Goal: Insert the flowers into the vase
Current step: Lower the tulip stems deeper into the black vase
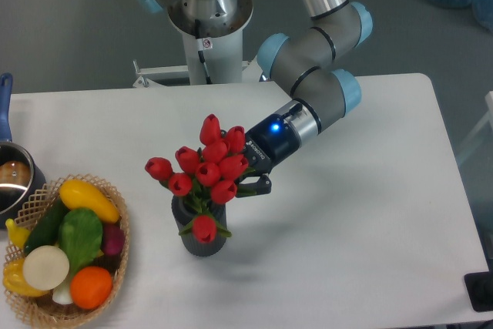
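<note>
While red tulip buds hide its fingertips, the gripper (245, 182) cannot be judged clamped or released. Tulip bunch (206, 169) sits touching its left side, stems down inside the ribbed dark grey vase (200, 241) just below-left of it.

just one fixed cam, high up front, looking down across the table (370, 213) toward the arm base (202, 17) at 12 o'clock

flowers (206, 167) in vase (202, 238), basket (35, 310) left
</note>
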Robot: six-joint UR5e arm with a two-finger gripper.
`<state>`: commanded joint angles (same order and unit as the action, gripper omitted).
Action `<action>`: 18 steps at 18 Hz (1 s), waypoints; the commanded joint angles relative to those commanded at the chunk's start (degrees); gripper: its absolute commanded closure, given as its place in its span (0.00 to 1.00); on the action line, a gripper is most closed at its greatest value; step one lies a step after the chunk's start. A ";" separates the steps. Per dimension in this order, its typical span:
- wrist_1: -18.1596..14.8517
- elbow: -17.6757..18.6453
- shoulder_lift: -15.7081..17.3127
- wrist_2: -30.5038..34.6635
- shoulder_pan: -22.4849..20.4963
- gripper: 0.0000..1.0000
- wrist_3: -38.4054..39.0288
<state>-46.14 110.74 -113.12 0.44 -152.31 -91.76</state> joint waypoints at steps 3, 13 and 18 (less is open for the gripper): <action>0.00 0.00 -0.53 0.09 0.09 0.59 -0.09; 0.00 0.00 -1.23 0.09 0.17 0.39 -0.26; 0.00 0.88 -2.11 0.09 0.18 0.23 -3.86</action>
<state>-46.14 111.62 -115.22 0.53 -152.14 -95.62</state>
